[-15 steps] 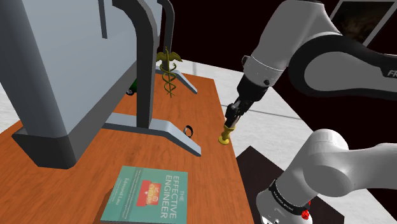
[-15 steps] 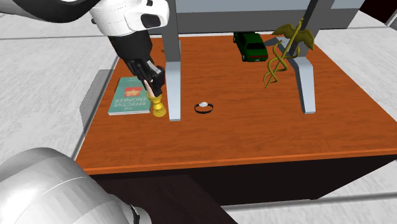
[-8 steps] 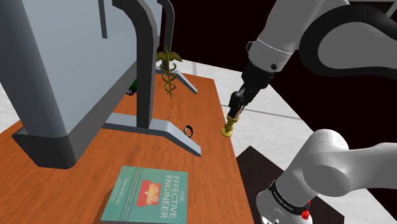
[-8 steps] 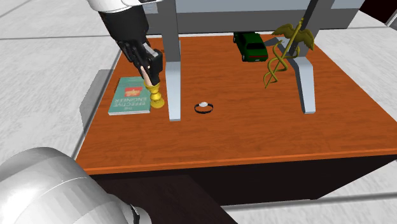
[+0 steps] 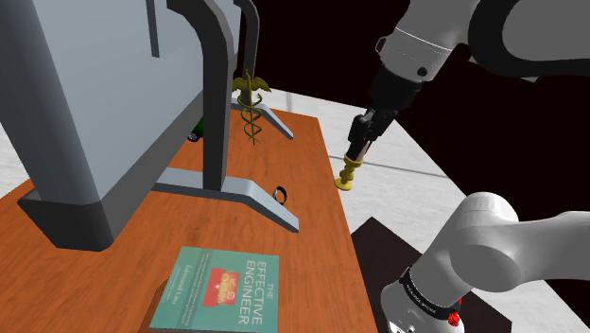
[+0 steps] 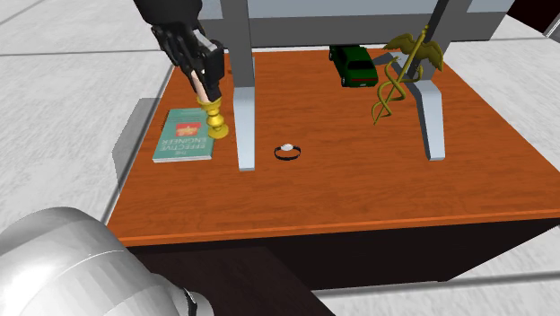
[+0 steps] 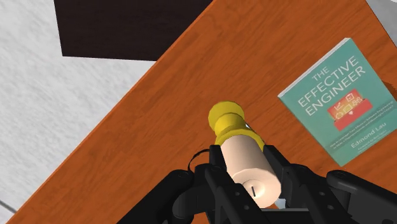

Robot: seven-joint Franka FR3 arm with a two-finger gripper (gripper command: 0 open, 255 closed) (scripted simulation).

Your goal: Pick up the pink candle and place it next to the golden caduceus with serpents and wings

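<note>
In the shoulder view, high beyond the teal book (image 5: 222, 289): pink candle (image 5: 350, 173) gripped by the black gripper (image 5: 361, 144), long axis near upright, gold base down. In the second exterior view, above the book (image 6: 184, 135): candle (image 6: 208, 100) slightly tilted in the gripper (image 6: 201, 70), golden caduceus (image 6: 404, 76) well apart from the book. In the wrist view, beside the book (image 7: 340, 102): candle (image 7: 245, 159) clasped between both fingers (image 7: 210, 175), base pointing away.
</note>
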